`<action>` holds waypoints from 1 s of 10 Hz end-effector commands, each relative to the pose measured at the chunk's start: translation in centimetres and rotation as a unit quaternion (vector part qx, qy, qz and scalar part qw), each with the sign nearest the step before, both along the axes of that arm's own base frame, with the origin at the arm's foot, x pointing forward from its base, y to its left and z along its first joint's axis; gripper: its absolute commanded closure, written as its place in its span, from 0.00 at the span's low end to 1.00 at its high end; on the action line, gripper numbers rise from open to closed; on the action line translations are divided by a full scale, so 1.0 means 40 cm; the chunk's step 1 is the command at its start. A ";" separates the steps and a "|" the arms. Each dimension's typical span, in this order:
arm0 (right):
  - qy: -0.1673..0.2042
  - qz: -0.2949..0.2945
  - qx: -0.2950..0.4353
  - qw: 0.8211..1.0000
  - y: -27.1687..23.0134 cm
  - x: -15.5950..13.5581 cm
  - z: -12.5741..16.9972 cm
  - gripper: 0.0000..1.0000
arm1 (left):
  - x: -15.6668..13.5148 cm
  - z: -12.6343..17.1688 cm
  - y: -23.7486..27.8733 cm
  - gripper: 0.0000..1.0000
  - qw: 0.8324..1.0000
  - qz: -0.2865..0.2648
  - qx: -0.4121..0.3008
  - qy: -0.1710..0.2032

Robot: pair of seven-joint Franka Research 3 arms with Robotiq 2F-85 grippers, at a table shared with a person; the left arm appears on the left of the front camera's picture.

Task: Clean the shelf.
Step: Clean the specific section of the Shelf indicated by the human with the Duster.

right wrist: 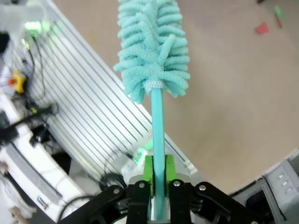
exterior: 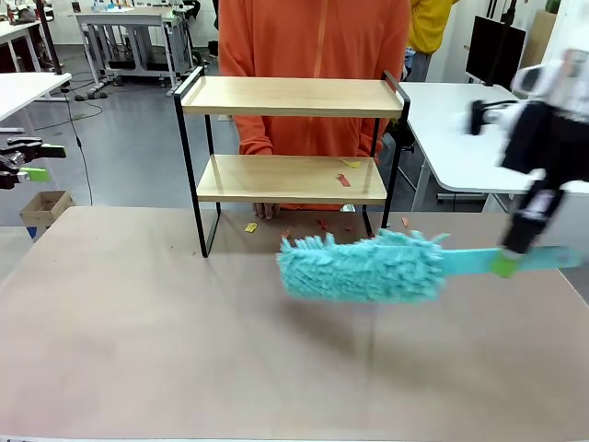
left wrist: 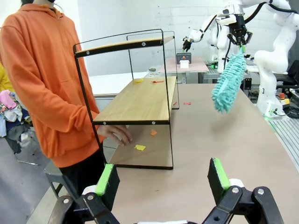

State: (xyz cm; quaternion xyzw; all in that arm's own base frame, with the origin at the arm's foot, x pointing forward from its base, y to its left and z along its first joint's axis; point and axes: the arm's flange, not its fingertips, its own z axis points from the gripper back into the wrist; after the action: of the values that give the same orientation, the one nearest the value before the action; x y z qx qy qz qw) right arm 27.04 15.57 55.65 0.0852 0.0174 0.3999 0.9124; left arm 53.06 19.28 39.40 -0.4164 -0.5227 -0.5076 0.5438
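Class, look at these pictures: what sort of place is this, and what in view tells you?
Most likely a robotics lab or workshop: the right claw gripping a teal duster, white workbenches around, and a monitor.

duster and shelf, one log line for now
right tool: shut on duster | duster: raised, front of shelf | left tool: open, empty | scraps: lower board, table
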 end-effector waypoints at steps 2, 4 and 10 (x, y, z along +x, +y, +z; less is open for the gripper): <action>-0.039 -0.107 0.014 0.993 0.195 0.005 -0.062 0.87 | -0.006 0.008 -0.003 0.00 1.000 -0.003 -0.003 -0.002; -0.069 -0.167 0.019 0.983 0.325 -0.020 -0.107 0.87 | -0.006 0.008 -0.003 0.00 1.000 -0.003 -0.003 -0.002; -0.075 -0.179 0.026 0.981 0.370 -0.032 -0.118 0.87 | -0.006 0.008 -0.003 0.00 1.000 -0.003 -0.003 -0.002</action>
State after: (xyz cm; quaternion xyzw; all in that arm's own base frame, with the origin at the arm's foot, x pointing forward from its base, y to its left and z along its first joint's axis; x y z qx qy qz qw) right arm 25.83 30.85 50.30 0.0825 -0.0768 0.2246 0.9679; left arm 53.06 19.28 39.39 -0.4164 -0.5226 -0.5075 0.5439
